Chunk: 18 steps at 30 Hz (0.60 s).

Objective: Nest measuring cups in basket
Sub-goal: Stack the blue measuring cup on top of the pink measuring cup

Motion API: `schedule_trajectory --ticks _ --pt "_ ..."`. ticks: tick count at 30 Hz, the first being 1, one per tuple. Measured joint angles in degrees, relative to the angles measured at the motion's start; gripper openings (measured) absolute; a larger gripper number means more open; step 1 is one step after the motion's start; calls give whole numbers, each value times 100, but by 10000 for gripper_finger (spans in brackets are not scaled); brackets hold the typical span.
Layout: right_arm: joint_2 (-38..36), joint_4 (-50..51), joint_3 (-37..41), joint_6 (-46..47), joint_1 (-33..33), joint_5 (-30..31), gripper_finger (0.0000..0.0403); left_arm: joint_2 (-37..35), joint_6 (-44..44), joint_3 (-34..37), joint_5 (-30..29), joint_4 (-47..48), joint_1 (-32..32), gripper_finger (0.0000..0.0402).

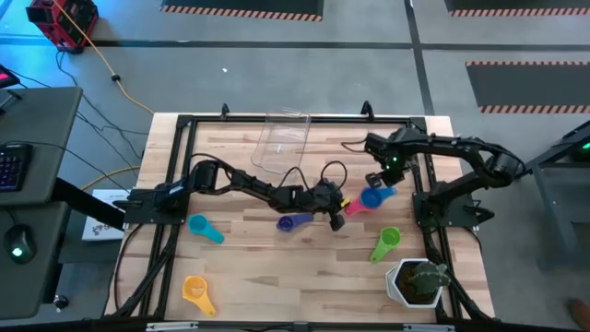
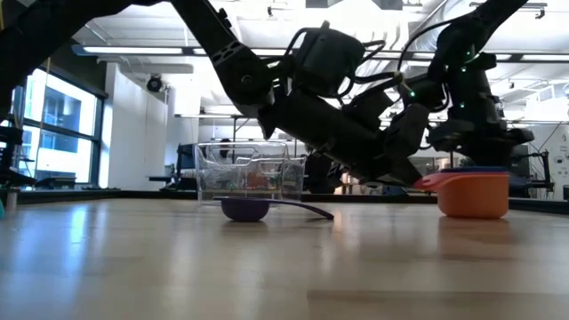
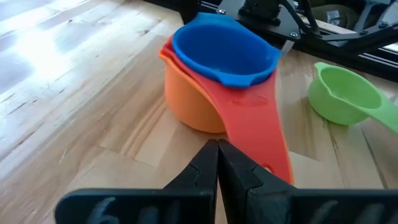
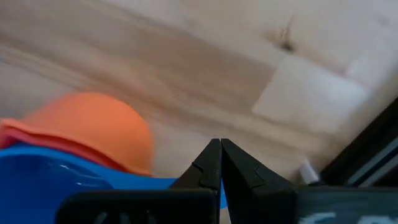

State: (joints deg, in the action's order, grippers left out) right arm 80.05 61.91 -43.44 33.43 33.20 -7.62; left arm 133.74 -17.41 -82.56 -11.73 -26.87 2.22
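Left gripper (image 3: 217, 163) is clenched on nothing, tips pressed together just short of the pink cup's handle (image 3: 258, 121). Right gripper (image 4: 220, 163) is also pinched empty, hanging over the same pair of cups from the opposite side.

The blue cup (image 3: 224, 50) already sits inside the pink cup (image 3: 189, 99), right ahead of the left tips. The green cup (image 1: 386, 242) is just beyond that pair, away from the basket. The purple cup (image 1: 294, 222) lies beside the left wrist. Teal (image 1: 205, 228) and yellow-orange (image 1: 196, 290) are well back along the left arm. The basket (image 1: 281, 138) sits apart at the far table edge with no cup in it as far as I can see.

Risks, my read:
- Closed tips advancing would shove the handle and spin or tip the stack instead of grasping it.
- Both arms converge on one stack, so collision is likely.
- Pinching the handle alone could let the blue cup slide out on the lift.

Views: only the high view shows all six cups and the basket. The left wrist view alone shows the blue-in-pink nesting clearly. The low view shows the pair as one lump and hides the green and yellow-orange cups, with just a sliver of the teal one at its left edge.
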Motion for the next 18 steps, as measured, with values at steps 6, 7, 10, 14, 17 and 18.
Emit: schedule_trajectory --ticks 6,7,10,14,17,18 --pt "-17 -11 16 262 -455 -106 0 -1 0 0 2 0 24 0" --pt "-43 -21 16 288 -516 -152 0 -1 1 0 2 0 32 0" --pt "-208 -1 16 428 -682 -247 0 -1 7 0 2 2 47 0" --pt "-676 89 16 696 -794 -33 0 -4 134 0 8 93 10 0" --pt "-1145 120 16 916 -769 142 0 -211 153 11 128 549 -177 1" --pt "-1308 130 16 973 -758 159 0 -311 91 1 161 669 -258 2"
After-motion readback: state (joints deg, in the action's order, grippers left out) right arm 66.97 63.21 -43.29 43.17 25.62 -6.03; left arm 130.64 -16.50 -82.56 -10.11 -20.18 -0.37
